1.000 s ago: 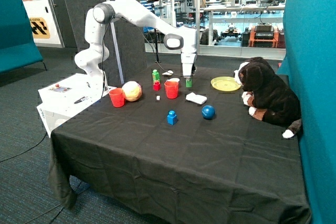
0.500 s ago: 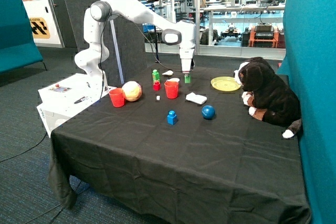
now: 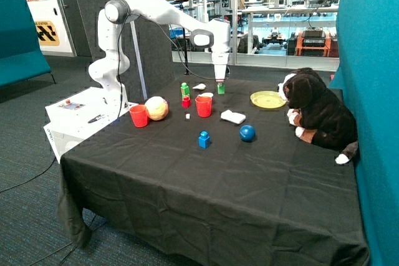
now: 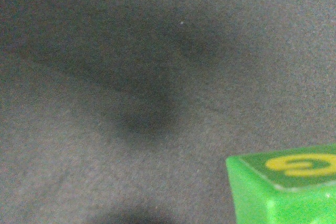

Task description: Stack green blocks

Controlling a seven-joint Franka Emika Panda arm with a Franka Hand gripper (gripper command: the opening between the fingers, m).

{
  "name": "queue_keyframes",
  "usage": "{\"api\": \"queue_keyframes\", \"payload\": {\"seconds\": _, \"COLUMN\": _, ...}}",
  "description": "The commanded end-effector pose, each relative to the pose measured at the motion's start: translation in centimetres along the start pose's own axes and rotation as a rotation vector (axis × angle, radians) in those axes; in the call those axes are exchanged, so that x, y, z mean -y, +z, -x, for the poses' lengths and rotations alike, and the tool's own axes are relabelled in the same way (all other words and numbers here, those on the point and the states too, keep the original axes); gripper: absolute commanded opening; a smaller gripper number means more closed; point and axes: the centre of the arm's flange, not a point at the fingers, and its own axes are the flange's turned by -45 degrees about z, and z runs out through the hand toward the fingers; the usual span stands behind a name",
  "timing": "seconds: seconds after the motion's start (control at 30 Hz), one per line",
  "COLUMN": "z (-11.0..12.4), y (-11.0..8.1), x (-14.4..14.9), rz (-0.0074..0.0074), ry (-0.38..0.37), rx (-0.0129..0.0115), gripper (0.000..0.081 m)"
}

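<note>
My tool point(image 3: 220, 81) is clamped on 1 green block point(image 3: 221, 88), held in the air above the black counter point(image 3: 249, 179), just behind the red cup point(image 3: 204, 106) nearest it. In the wrist view that green block point(image 4: 283, 184) shows a yellow ring mark on 1 face, with only dark cloth and shadow under it. 1 more green block sits stacked on the small red block point(image 3: 186, 101), beside that same cup. A second red cup point(image 3: 138, 116) stands near a pale ball point(image 3: 156, 108). Closer to the front edge: blue block point(image 3: 204, 139), blue ball point(image 3: 247, 133), white flat object point(image 3: 233, 116). Yellow plate point(image 3: 267, 99) sits next to the plush dog point(image 3: 318, 113).
</note>
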Motion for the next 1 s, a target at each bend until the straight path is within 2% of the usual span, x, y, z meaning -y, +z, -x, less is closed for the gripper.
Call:
{"api": "queue_keyframes", "payload": {"seconds": 0.0, "z": 1.0, "y": -1.7, "x": 1.0, "rz": -0.0004, "ry": -0.029, "rx": -0.0008, "gripper": 0.0000}}
{"api": "queue_keyframes", "payload": {"seconds": 0.97, "z": 5.8, "y": -5.1, "x": 3.8, "rz": -0.0003, "ry": -0.096, "rx": -0.0008, "gripper": 0.0000}}
